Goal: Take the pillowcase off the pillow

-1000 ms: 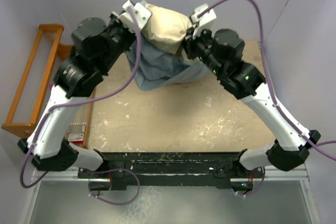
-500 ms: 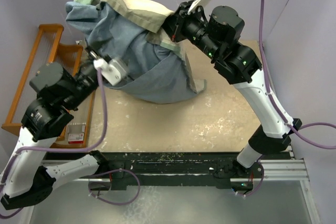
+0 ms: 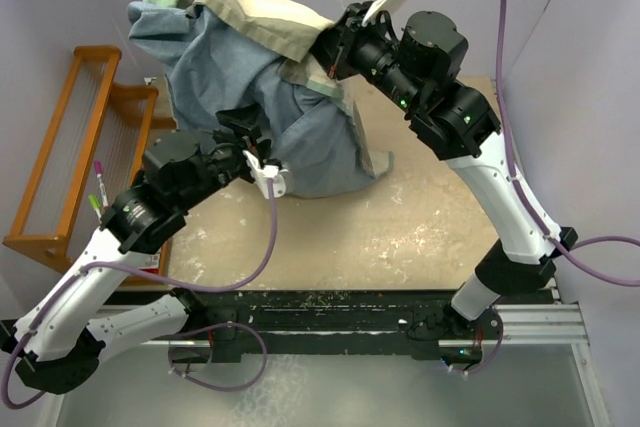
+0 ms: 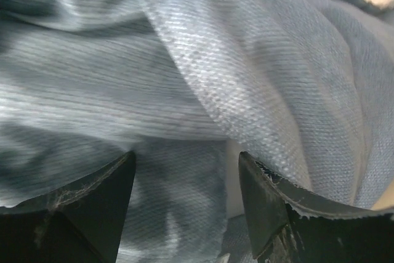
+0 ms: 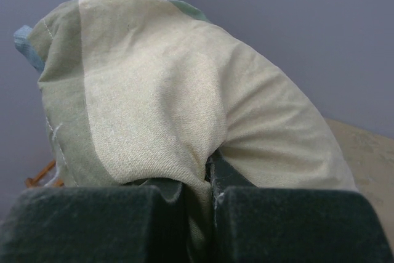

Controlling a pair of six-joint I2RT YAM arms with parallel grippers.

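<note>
The pillowcase (image 3: 300, 137) hangs high over the far left part of the counter (image 3: 400, 237), like a big floppy bag. Most of what shows is its pale grey-blue side. At the very top there is a cream band and a bit of soft green. Its low end touches the counter, and the rest is up in the air. The right arm (image 3: 480, 147) reaches up and over to the top of the cloth. In the right wrist view, the right jaws are pressed almost together, and a fold of cream and green cloth is pinched tight between them. So the right jaws hold the pillowcase up by its top edge. The left arm (image 3: 150, 217) bends in from the left side, and its end pokes into the grey-blue cloth about halfway down. In the left wrist view, the left jaws are wide apart. Grey-blue cloth fills the whole view and sits in the gap between the 2 tips, but they do not squeeze it. The pillow cannot be seen, because the cloth covers the whole lump, so I cannot tell if it is inside. A wooden rack (image 3: 55, 162) stands to the left of the counter, beside the left arm. A purple cable (image 3: 500, 37) loops over the right arm.
</note>
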